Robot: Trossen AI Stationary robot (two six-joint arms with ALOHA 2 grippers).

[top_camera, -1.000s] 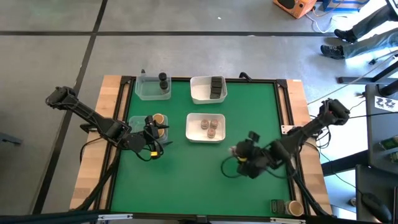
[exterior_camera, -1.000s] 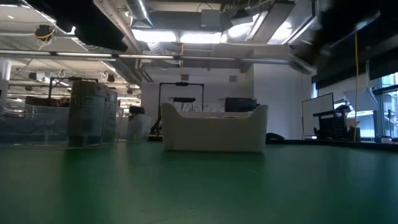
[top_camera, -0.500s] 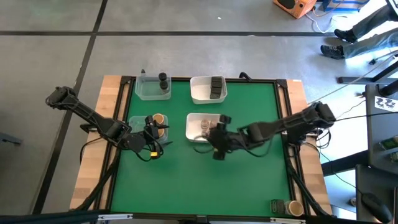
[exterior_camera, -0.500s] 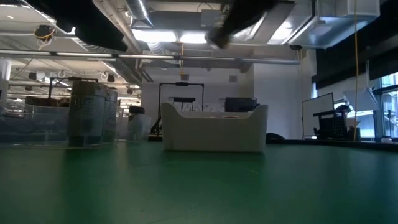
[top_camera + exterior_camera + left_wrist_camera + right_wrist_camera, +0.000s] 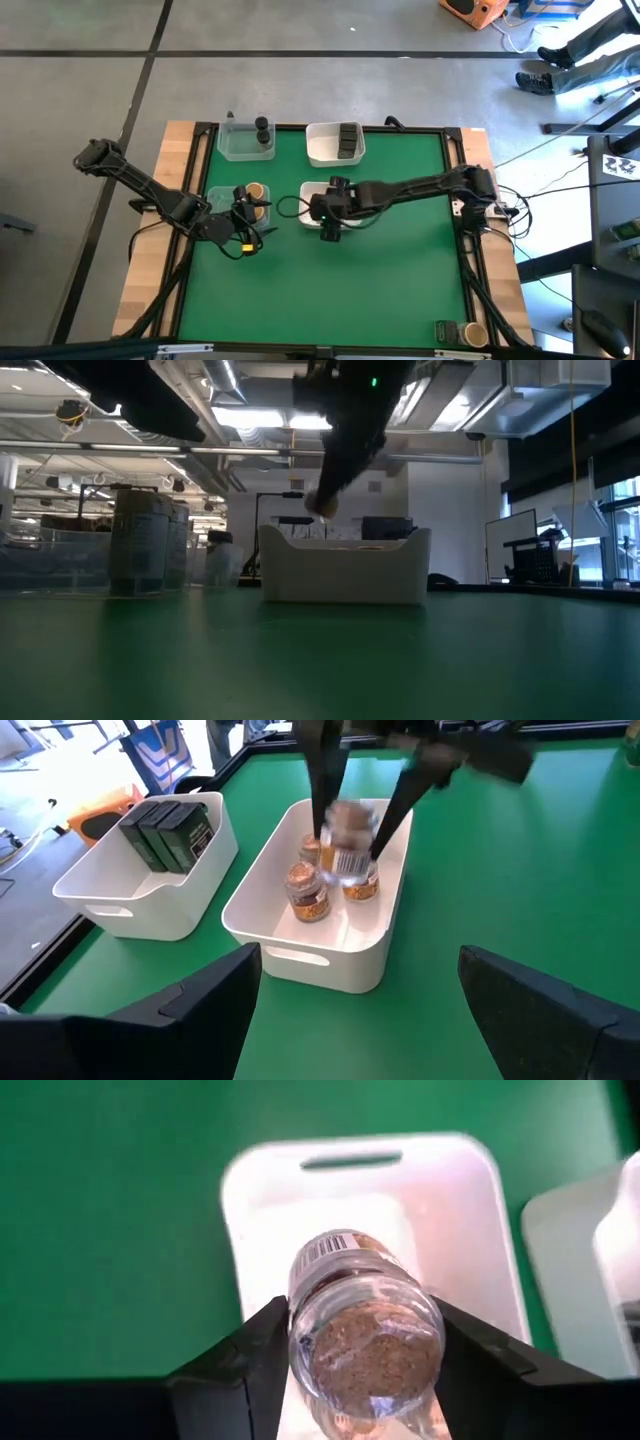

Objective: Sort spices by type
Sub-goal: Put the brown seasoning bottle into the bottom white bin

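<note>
A white tray (image 5: 312,190) at the table's middle holds small brownish round jars (image 5: 308,892). My right gripper (image 5: 328,218) hangs over that tray's near part, shut on another small round jar (image 5: 350,840) of brown spice. In the low view the gripper (image 5: 330,490) shows above the tray's wall (image 5: 345,575). My left gripper (image 5: 245,212) waits open at the table's left, beside a clear tub (image 5: 222,192) that holds a tan-topped jar (image 5: 256,190). My right gripper pinches the small jar by its round side wall (image 5: 300,1315) between the two fingers, one on either side. The fingers (image 5: 320,790) come slanting down from above. The jar hangs roughly upright and lifted clear above the jars in the tray.
A white tray of dark grey tins (image 5: 347,141) stands at the far middle, with a clear tub of black cylinders (image 5: 262,130) to its left. Two more containers (image 5: 460,332) sit on the mat at the near right corner. Open green mat lies nearer.
My right gripper has swept from the table's near right toward the left and slightly farther, carrying the jar. It has rolled its wrist on the way and now hangs over the middle white tray. The jar has stayed lifted clear between the fingers.
</note>
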